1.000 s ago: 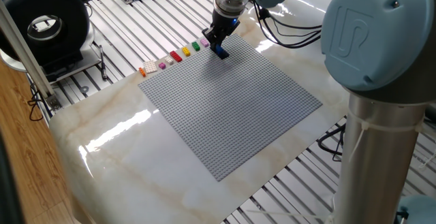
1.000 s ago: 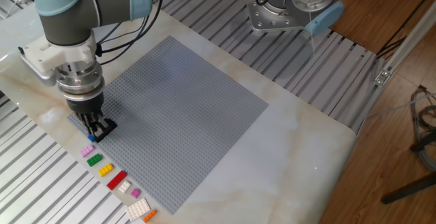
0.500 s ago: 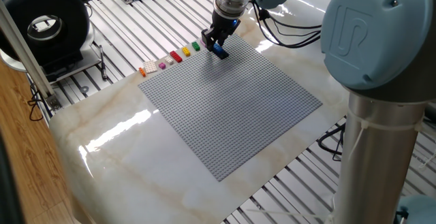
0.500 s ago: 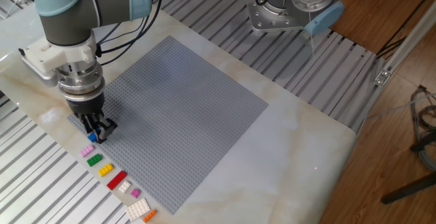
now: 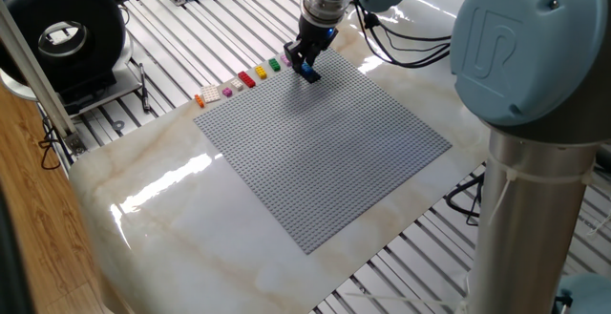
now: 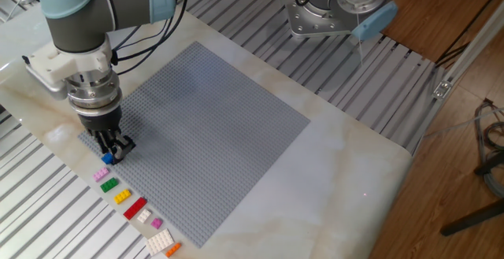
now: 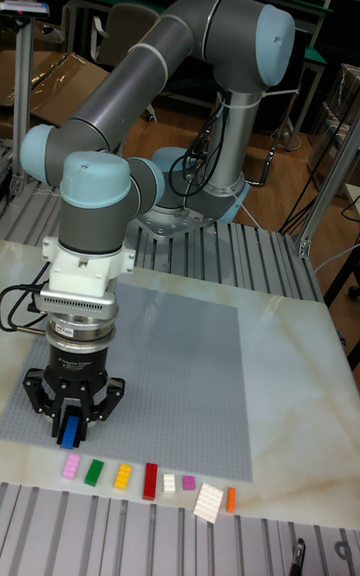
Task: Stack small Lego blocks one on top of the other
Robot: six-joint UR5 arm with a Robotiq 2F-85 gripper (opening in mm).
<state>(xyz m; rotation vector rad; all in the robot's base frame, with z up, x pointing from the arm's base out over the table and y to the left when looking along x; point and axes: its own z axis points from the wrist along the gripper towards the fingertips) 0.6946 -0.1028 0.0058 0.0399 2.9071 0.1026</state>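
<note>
Blue brick point(image 7: 69, 430) sits pinched in the tool point(image 7: 70, 426), low over the near corner of the grey baseplate point(image 5: 325, 142), with a black fingertip beside it. Rest of the row, pink point(image 7: 71, 467), green point(image 7: 94, 472), yellow point(image 7: 122, 476), red point(image 7: 150, 481), waits on the worktop point(image 5: 172, 209) just beside the plate edge. I'd guess the first stacking step: press down, let go, grab pink next.

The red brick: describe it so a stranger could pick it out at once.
Start at the grey studded baseplate and find the row of small bricks along its edge beside the gripper. The red brick lies mid-row, between the yellow brick and a small white brick. It is the only red one, and clearly longer than both neighbours.
</note>
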